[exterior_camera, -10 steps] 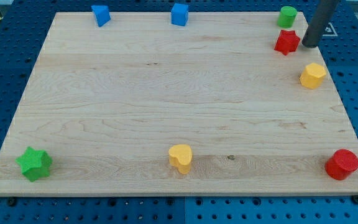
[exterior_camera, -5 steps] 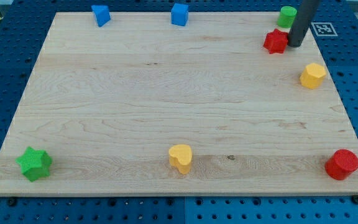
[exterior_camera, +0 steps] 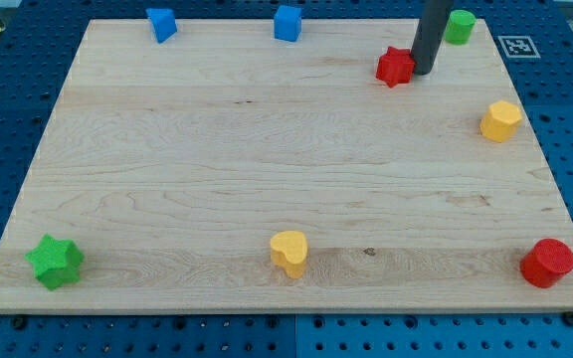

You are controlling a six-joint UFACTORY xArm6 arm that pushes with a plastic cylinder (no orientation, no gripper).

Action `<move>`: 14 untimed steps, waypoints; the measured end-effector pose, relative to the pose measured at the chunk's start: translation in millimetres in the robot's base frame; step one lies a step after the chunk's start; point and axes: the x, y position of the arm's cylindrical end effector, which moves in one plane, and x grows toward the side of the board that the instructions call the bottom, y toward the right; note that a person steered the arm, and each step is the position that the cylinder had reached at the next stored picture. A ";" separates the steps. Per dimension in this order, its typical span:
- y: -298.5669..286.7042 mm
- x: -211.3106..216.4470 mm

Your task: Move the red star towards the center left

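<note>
- A green star [exterior_camera: 55, 262] lies at the bottom-left corner of the wooden counter [exterior_camera: 217, 149], far to the view's left and well below the red star.
- A blue block [exterior_camera: 161, 23], wedge-like in shape, and a blue cube [exterior_camera: 287, 22] sit along the counter's top edge, both to the view's left of the red star.
- A yellow heart [exterior_camera: 289, 251] rests near the bottom edge, far below the red star.
- The red star [exterior_camera: 395, 66] sits near the top edge, right of centre.
- The end effector is a plain dark rod holding nothing; my tip [exterior_camera: 424, 72] presses against the red star's right side.
- A green cylinder [exterior_camera: 458, 26] stands just up and right of the red star.
- A yellow hexagonal block [exterior_camera: 500, 120] lies to the lower right of the red star.
- A red cylinder [exterior_camera: 547, 263] occupies the bottom-right corner.
</note>
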 end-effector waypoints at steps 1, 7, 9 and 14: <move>-25.4 0.0; -282.9 39.5; -266.3 69.0; -249.9 119.5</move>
